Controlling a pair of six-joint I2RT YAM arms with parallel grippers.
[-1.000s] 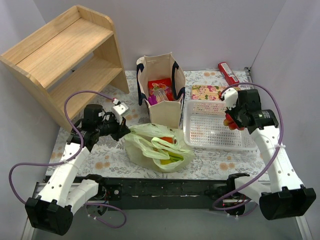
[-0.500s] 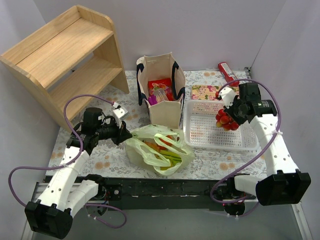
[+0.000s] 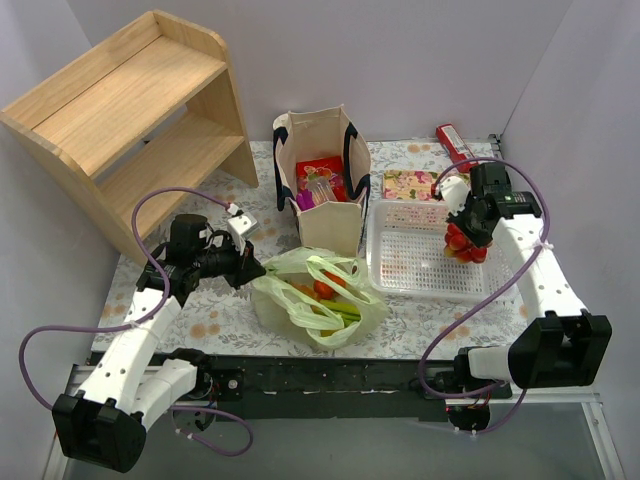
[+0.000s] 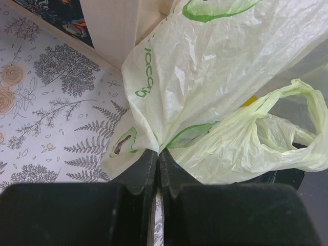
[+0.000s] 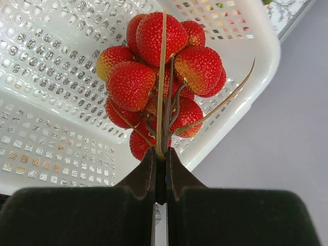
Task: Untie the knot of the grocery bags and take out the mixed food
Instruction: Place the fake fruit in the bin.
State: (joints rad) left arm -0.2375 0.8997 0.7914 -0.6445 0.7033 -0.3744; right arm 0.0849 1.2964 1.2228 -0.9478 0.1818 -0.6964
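Note:
The pale green plastic bag [image 3: 318,297] lies open at the table's front centre, with an orange fruit [image 3: 324,290] and green beans [image 3: 345,315] showing inside; no knot shows. My left gripper [image 3: 248,270] is shut on the bag's left edge [image 4: 154,128]. The beige canvas tote [image 3: 322,185] stands behind it holding red and purple packets [image 3: 322,170]. My right gripper [image 3: 466,232] is shut on the stems of a bunch of red strawberries [image 5: 161,77], which hangs over the right part of the white slotted basket [image 3: 420,285].
A wooden two-shelf rack [image 3: 130,110] stands at the back left. A flowered box [image 3: 412,184] and a red packet [image 3: 456,146] lie behind the basket. The walls close in at the right and back.
My right arm has lowered the strawberry bunch a little over the basket, still over its right part. The left gripper has kept its hold on the bag, whose mouth now gapes wider.

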